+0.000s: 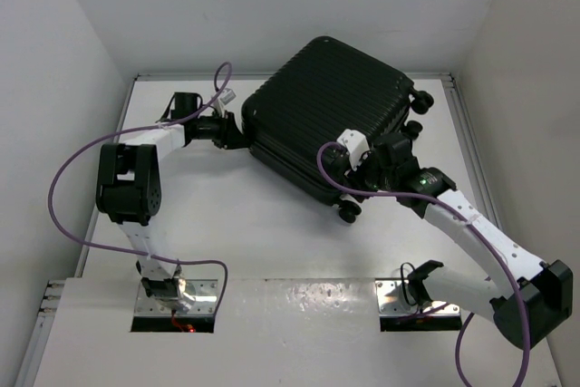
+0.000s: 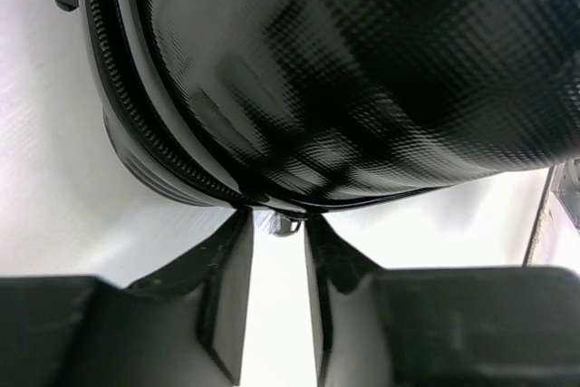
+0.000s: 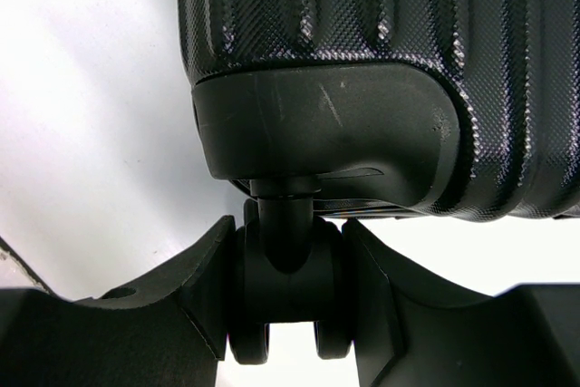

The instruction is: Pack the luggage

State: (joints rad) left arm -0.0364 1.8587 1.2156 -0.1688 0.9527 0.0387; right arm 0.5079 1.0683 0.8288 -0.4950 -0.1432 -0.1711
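From above, the luggage (image 1: 335, 106) lies flat on the table (image 1: 236, 224) with its shell closed. My left claw (image 1: 237, 130) is at its left corner. My right claw (image 1: 367, 169) is at its near right edge, among the wheels. I judge the step to be working the zip around that left corner while my other arm steadies the luggage. I cannot tell which way the zip has to run.

At my left wrist, the zip (image 2: 136, 106) curves down the luggage's edge to a small metal pull (image 2: 288, 223) sitting just at the mouth of my fingers (image 2: 227, 287). They stand a narrow gap apart, with bare table showing between them, so I have not pinched anything. To do this well I should push in slightly so the pull sits between the pads and not at their tips. Then I close fully before dragging and follow the corner's curve, not a straight line, or the pull may slip out.

At my right wrist, the claw is clamped on one wheel (image 3: 290, 296), with a finger pressed to each side of it below the luggage's corner housing. That grip should hold firm and steady, since the caster may swivel and let the luggage slide when the left arm pulls.
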